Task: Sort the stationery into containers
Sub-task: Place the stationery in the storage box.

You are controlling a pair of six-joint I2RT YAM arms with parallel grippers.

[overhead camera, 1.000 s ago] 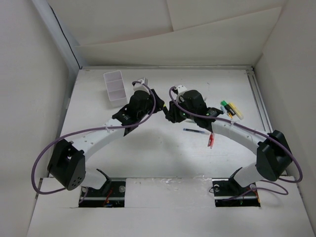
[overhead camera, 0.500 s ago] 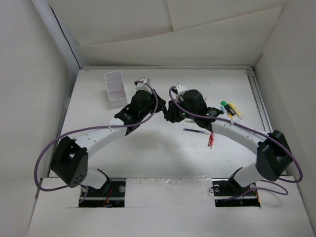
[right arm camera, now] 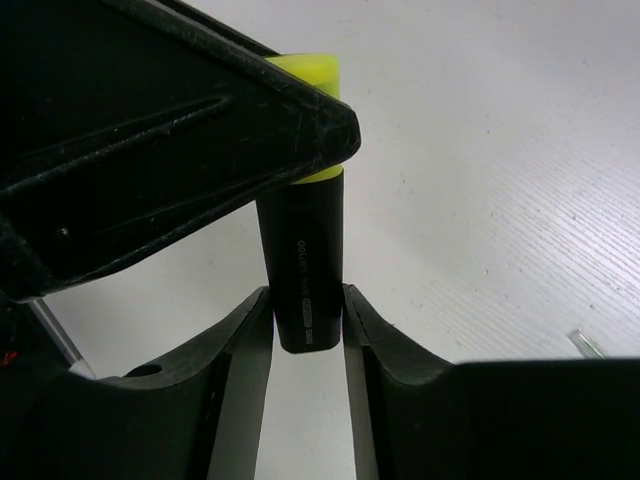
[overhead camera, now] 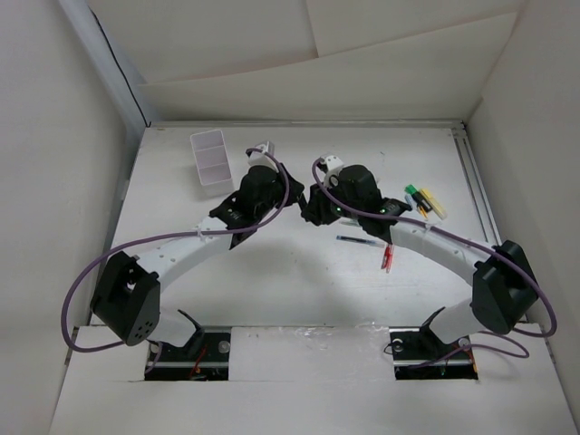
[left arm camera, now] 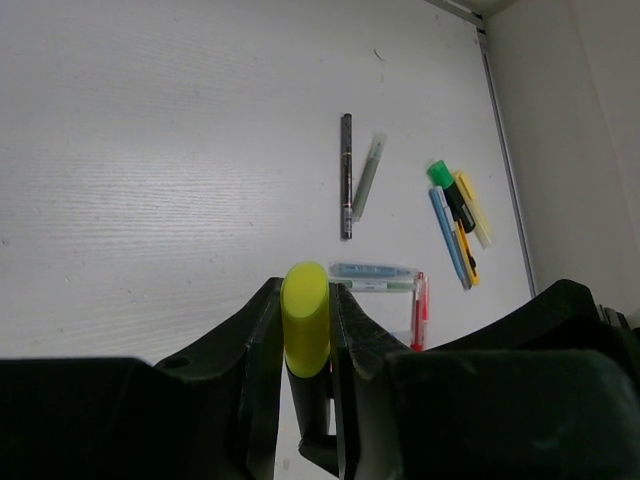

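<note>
Between the left arm's fingers (left arm camera: 262,338) sits the yellow cap of a highlighter (left arm camera: 305,318), pinched from both sides with no gap showing. Further along the same piece, the right arm's fingers (right arm camera: 245,365) press against its black barrel, one on each side. Both arms are therefore clamped on the one highlighter at once, and it hangs above the tabletop (left arm camera: 150,150) touching nothing else. This reads as a hand-over between the arms, though which arm is giving and which is taking cannot be told.

Off to the left of both pairs of fingers, just beside the left arm's gripper at the back left of the tabletop, lies the white three-compartment box (overhead camera: 210,161). From above, nothing coloured shows in any of its compartments. As far as can be seen no piece has been sorted yet, though the view is too small to rule out something pale inside.

Ahead of the left fingers the rest lies loose. A black pen (left arm camera: 346,175) has a grey-green pen (left arm camera: 367,178) just beside it, and a cluster of green, yellow and blue pieces (left arm camera: 455,215) lies further to the right. Nearer the fingers are a teal pen (left arm camera: 370,270) and a red pen (left arm camera: 419,312). All of these are well apart from the box. On this showing the task looks to be at its beginning, with one highlighter in transit and everything else waiting.
</note>
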